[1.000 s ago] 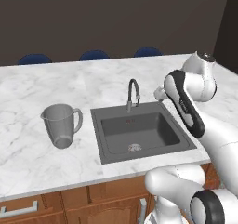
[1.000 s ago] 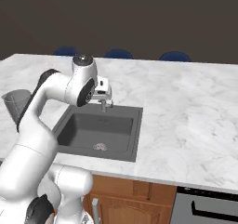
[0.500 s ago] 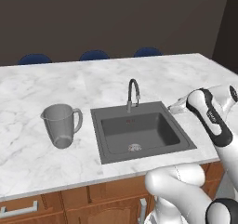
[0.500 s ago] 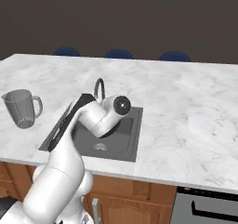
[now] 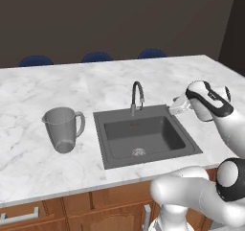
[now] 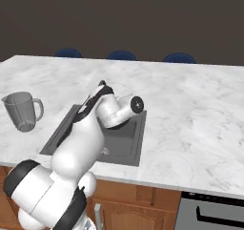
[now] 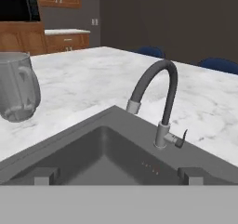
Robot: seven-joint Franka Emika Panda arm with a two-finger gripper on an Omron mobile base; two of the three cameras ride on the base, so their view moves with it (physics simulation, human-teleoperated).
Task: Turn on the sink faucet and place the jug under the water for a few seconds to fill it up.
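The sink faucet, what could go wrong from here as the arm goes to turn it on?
1. The sink faucet's lever is small and sits low at the base, beside the open gripper; the fingers could strike the spout instead of the lever.
2. The jug stands on the countertop left of the sink, across the basin from the gripper; reaching for it later, the arm might clip the tall spout.

One jug (image 5: 61, 128), one faucet (image 5: 137, 98), one sink (image 5: 145, 136), three chairs (image 5: 97, 57).

The translucent grey jug (image 5: 62, 128) stands upright on the white counter, left of the dark sink (image 5: 146, 138) (handle toward it). The gooseneck faucet (image 5: 137, 97) rises at the basin's far edge.
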